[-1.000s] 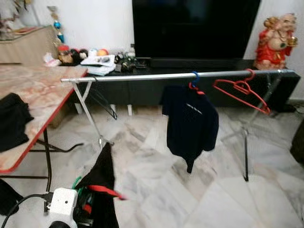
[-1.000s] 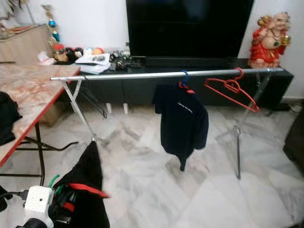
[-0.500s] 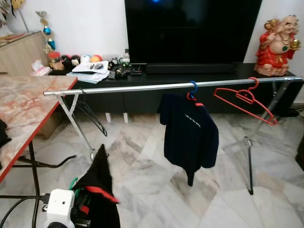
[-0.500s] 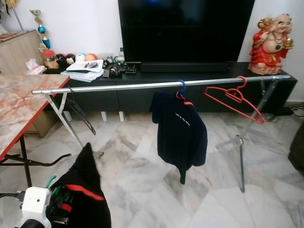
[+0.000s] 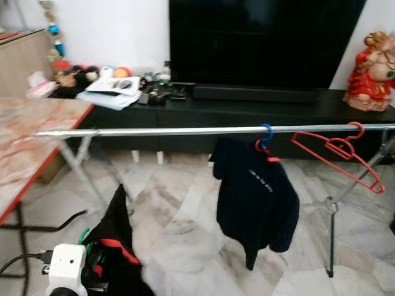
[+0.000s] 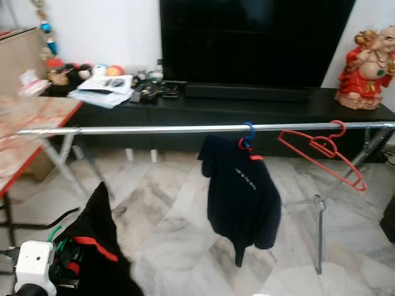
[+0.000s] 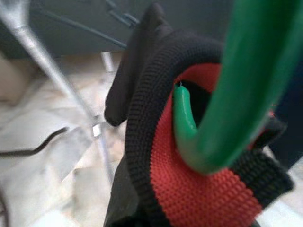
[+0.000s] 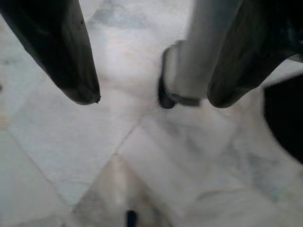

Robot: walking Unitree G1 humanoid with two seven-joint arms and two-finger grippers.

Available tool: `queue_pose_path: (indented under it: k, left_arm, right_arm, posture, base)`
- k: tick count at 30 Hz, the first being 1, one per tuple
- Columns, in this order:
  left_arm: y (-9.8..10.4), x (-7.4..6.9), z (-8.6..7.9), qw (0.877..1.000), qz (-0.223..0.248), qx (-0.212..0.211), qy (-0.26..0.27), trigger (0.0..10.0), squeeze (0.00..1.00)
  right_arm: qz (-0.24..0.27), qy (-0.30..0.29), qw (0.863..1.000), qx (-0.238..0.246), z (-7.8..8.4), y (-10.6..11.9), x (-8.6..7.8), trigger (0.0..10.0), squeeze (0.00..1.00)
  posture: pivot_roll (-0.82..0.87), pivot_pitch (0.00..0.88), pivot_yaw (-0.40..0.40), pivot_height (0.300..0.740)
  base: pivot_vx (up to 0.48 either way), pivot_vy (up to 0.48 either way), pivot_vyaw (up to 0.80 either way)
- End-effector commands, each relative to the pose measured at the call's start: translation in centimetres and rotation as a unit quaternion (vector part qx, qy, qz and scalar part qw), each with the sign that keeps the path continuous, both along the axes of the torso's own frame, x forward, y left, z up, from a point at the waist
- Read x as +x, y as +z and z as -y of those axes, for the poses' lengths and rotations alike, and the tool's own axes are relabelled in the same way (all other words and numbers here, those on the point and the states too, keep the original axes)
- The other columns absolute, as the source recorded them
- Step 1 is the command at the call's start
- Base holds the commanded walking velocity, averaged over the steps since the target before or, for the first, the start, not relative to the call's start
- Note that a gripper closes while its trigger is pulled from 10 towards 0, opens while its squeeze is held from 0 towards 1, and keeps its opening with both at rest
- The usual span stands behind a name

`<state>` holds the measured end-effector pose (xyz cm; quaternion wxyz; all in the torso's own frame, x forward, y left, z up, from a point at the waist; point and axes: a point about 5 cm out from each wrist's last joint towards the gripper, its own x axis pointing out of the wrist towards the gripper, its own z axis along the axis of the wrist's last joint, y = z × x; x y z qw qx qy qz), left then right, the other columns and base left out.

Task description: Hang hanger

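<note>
A silver rail (image 5: pixel 154 131) spans the scene from side to side, its long left stretch bare but for a dark hanger near the left end. Right of centre on it hangs a dark shirt (image 5: pixel 256 194) from a blue hook (image 5: pixel 266 134), and just beyond that an empty red hanger (image 5: pixel 336 154), tilted, close to the rail's right leg (image 5: pixel 331 237). Low at the left, the left arm's white wrist (image 5: pixel 65 268) carries a black garment (image 5: pixel 117 246) with a red-banded collar; the left wrist view shows the green hanger (image 7: pixel 227 90) hook threaded through that collar (image 7: pixel 189 189), but whether the left fingers are clenched cannot be told. The right gripper (image 8: pixel 151 101) hangs over the marble floor (image 5: pixel 185 228) with its fingers (image 8: pixel 71 56) spread apart and grasping nothing, beside a metal stand foot (image 8: pixel 180 94). A red-edged table (image 5: pixel 24 166) borders the left. Behind the rail stand a black TV console (image 5: pixel 247 111), cluttered at its left end, a television (image 5: pixel 265 43) and a red figurine (image 5: pixel 373 74).
</note>
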<state>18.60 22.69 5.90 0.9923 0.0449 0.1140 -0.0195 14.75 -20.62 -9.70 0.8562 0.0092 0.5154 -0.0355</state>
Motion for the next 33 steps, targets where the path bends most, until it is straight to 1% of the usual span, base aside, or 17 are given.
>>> queue_pose_path:
  k: [1,6,7,12,19,23,28,29,33]
  left_arm:
    - [0.9,0.1,-0.8,1.000,0.013,0.013,0.008,10.0,0.00]
    - [0.9,0.2,-0.4,1.000,0.013,0.007,0.003,10.0,0.00]
    - [0.8,0.3,-0.3,1.000,0.006,0.012,-0.002,10.0,0.00]
    - [0.9,0.3,-0.1,1.000,0.011,0.017,-0.009,10.0,0.00]
    - [0.9,0.3,0.0,1.000,0.012,0.017,-0.010,10.0,0.00]
    - [0.8,0.2,0.2,1.000,0.009,0.017,-0.011,10.0,0.00]
    - [0.7,0.2,0.3,1.000,0.008,0.019,-0.018,10.0,0.00]
    - [0.7,0.2,0.3,1.000,0.009,0.019,-0.018,10.0,0.00]
    - [0.7,0.2,0.3,1.000,0.008,0.021,-0.016,10.0,0.00]
  right_arm:
    - [0.011,0.003,1.000,0.007,-0.6,0.2,0.8,10.0,0.00]
    - [0.015,0.008,1.000,0.008,-1.0,0.4,1.3,10.0,0.00]
    - [0.016,0.008,1.000,0.009,-1.0,0.4,1.4,10.0,0.00]
    - [0.017,0.012,1.000,0.009,-1.2,0.5,1.7,10.0,0.00]
    - [0.016,0.026,0.999,0.009,-1.7,0.5,2.0,10.0,0.00]
    - [0.015,0.039,0.999,0.010,-2.7,0.4,2.1,10.0,0.00]
    - [0.017,0.045,0.999,0.012,-3.3,0.4,2.1,10.0,0.00]
    - [0.017,0.048,0.999,0.011,-3.3,0.4,2.1,10.0,0.00]
    - [0.016,0.049,0.999,0.007,-2.1,0.5,2.0,10.0,0.00]
  posture:
    - [0.05,0.040,0.005,0.721]
    - [0.05,0.055,0.008,0.721]
    - [0.05,0.056,0.007,0.721]
    - [0.04,0.062,0.006,0.721]
    - [0.05,0.065,0.000,0.721]
    - [0.04,0.066,-0.002,0.721]
    - [0.04,0.060,0.000,0.721]
    - [0.04,0.060,0.000,0.721]
    - [0.05,0.053,-0.003,0.721]
  base:
    - [0.000,0.000,0.00]
    - [0.000,0.000,0.00]
    - [0.000,0.000,0.00]
    - [0.000,0.000,0.00]
    - [0.000,-0.350,0.00]
    - [0.000,-0.364,0.00]
    - [0.000,-0.360,0.00]
    - [0.000,-0.356,0.00]
    - [0.000,-0.337,0.00]
